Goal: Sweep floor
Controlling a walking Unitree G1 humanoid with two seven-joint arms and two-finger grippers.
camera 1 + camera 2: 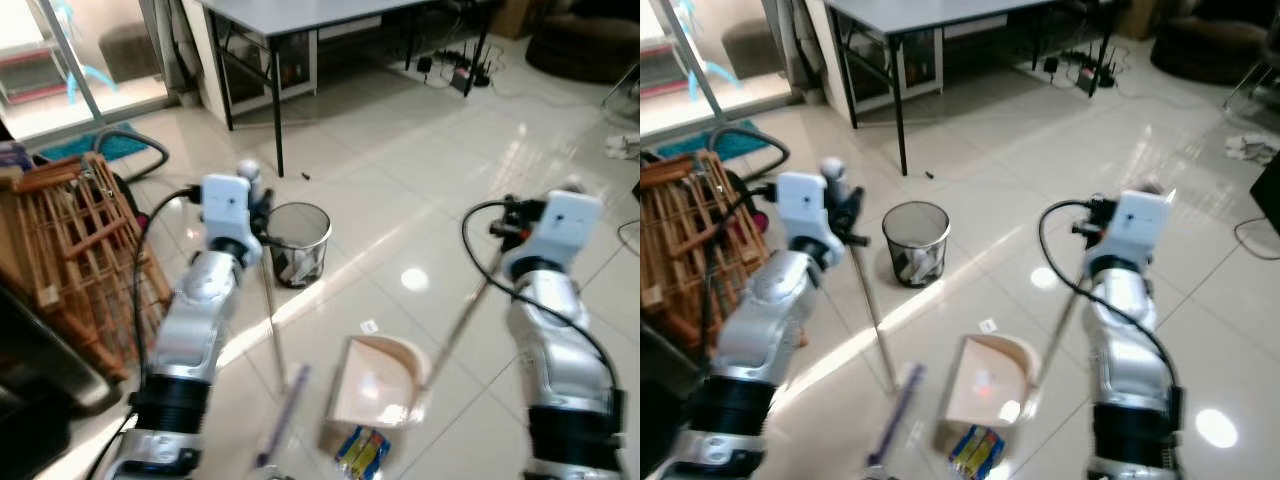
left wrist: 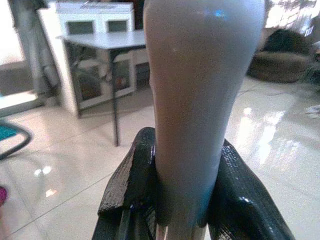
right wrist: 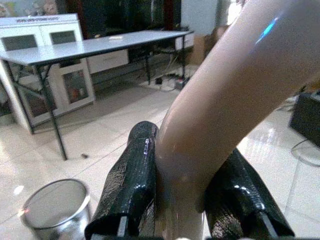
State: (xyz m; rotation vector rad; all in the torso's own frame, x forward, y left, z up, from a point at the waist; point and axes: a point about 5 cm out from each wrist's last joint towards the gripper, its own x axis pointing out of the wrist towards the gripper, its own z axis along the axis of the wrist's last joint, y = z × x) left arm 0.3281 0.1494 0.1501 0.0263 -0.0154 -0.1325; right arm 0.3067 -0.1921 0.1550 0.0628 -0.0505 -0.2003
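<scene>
Right at the robot's feet, a blue and yellow wrapper (image 1: 361,451) lies on the tiles, just in front of the open mouth of the dustpan (image 1: 375,382). That dustpan is our landmark. Its scoop sits flat on the floor, and its long pale handle (image 1: 462,316) slants up and away to the right gripper (image 1: 512,222), whose two black fingers are pressed tight on the grip, one on each side. Light plastic, I'd say, stiff enough to steer from the top, but glossy, so it could twist in the pinch.

Just to the left of the dustpan, the broom head (image 1: 283,415), purplish and blurred, rests on the floor. Its thin metal pole (image 1: 270,310) rises to the left gripper (image 1: 258,205), and the wrist view shows those fingers (image 2: 131,186) clamped around the thick rounded end of the broom grip (image 2: 197,95). Held that high, the long pole gives plenty of reach but will likely wobble; a light tool with soft bristles, so gentle strokes should do.

A small white scrap (image 1: 369,326) lies just beyond the dustpan. Farther back and to its left stands a wire mesh bin (image 1: 297,243), with a wooden rack (image 1: 65,245) out beyond the left arm. Farthest from the dustpan, a grey table (image 1: 300,12) on black legs, with a tiny dark speck (image 1: 305,176) on the tiles near one leg.
</scene>
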